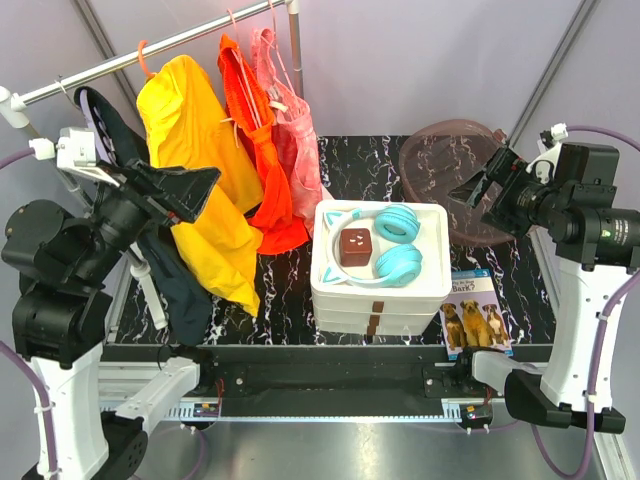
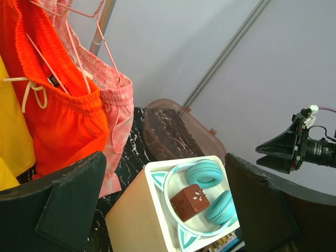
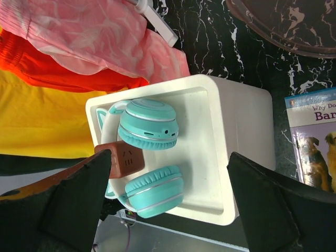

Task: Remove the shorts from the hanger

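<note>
Since the orange shorts [image 1: 255,140] and the pink shorts [image 1: 292,130] both hang on their hangers [image 2: 47,63] from the rail [image 1: 150,52] over the bench [image 1: 370,165], I judge everything is left: both arms' jaws gape wide, empty, apart from fabric.

Marbled table [image 1: 285,288] — white box [image 1: 400,306], book [image 1: 476,316], pink bowl [image 1: 440,190].

White box [image 1: 380,310] at centre of black marbled table [image 1: 290,285], holding teal headphones [image 1: 398,263] with a brown cube [image 1: 355,246] inside their band. Dog book [image 1: 475,315] lies flat just right. Tinted plastic bowl [image 1: 440,170] sits behind.
</note>
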`<state>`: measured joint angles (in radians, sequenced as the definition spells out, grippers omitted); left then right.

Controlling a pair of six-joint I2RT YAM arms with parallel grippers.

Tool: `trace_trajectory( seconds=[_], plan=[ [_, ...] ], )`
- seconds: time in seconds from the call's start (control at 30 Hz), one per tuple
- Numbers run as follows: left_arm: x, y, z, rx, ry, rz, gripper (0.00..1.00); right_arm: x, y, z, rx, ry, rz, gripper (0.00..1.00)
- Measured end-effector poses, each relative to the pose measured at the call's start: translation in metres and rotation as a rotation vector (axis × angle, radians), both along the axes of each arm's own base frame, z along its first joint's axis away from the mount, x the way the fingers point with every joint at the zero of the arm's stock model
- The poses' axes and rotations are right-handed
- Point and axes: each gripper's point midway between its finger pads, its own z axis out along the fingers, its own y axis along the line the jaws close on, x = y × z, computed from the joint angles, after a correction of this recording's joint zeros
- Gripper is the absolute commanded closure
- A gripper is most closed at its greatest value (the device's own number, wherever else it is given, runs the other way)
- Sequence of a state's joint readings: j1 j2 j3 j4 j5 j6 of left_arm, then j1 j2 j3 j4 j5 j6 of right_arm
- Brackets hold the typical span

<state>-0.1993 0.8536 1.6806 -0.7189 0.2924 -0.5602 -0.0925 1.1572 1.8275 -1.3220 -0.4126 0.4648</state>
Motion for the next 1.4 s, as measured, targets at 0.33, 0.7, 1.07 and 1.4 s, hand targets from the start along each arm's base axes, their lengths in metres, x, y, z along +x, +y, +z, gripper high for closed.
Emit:
trace_trajectory(
  seconds=[0.33, 0.7, 1.07, 1.4],
  plan=[
    [0.044, -0.021, 0.015, -0.04, 0.079, -0.066, 0.02, -0.013, -0.006, 0.027, -0.048, -0.089, -0.028, 0.0],
    [0.141, -0.078, 0.025, -0.039, 0.145, -0.131, 0.19, 0.0, 0.005, 0.069, -0.013, -0.188, 0.047, 0.0],
    [0.232, -0.113, -0.022, -0.006, 0.214, 0.031, 0.4, 0.041, 0.013, 0.079, 0.002, -0.195, 0.141, 0.0],
    [0.3, -0.109, -0.057, 0.044, 0.19, 0.202, 0.54, 0.04, 0.012, 0.093, -0.031, -0.255, 0.153, 0.0]
  ],
)
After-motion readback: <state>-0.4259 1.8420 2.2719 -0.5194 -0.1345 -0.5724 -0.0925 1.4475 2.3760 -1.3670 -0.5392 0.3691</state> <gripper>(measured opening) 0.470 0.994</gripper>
